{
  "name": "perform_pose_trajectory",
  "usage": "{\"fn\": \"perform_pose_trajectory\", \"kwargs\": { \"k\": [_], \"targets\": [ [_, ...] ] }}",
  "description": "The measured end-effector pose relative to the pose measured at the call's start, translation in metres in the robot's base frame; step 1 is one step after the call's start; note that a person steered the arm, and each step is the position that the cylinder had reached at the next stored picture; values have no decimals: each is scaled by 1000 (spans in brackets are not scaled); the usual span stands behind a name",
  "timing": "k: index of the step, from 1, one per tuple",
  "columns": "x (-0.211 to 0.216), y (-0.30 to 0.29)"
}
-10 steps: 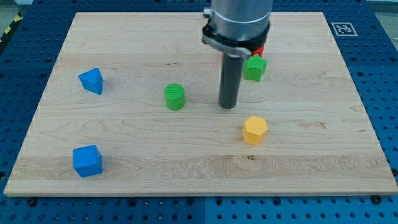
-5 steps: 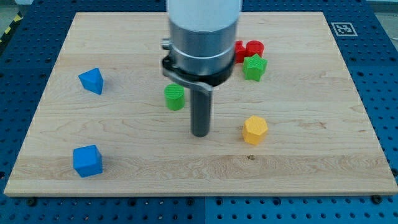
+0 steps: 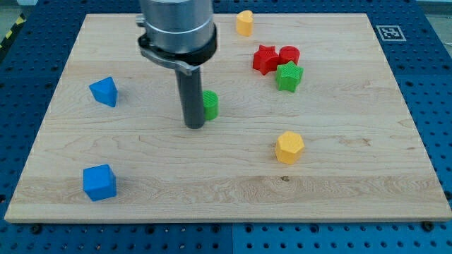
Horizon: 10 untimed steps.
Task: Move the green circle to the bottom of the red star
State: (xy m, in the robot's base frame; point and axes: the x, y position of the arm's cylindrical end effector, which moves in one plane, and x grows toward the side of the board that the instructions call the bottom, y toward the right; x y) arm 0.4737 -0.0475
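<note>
The green circle stands a little left of the board's middle, partly hidden behind my rod. My tip rests on the board against the circle's left side, just below it in the view. The red star lies toward the view's upper right, well away from the circle, with a red circle touching its right side and a green star just below and right of it.
A yellow block sits near the top edge. A yellow hexagon lies right of centre, lower down. A blue triangular block is at the left and a blue cube at the lower left.
My rod swept from right of the green circle down and around to its left side. The green circle has shifted slightly to the right and up.
</note>
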Motion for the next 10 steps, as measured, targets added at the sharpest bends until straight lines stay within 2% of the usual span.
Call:
{"fn": "perform_pose_trajectory", "kwargs": {
  "k": [4, 5, 7, 9, 10],
  "targets": [
    [-61, 3],
    [-62, 4],
    [-62, 44],
    [-62, 52],
    [-71, 36]
  ]
}}
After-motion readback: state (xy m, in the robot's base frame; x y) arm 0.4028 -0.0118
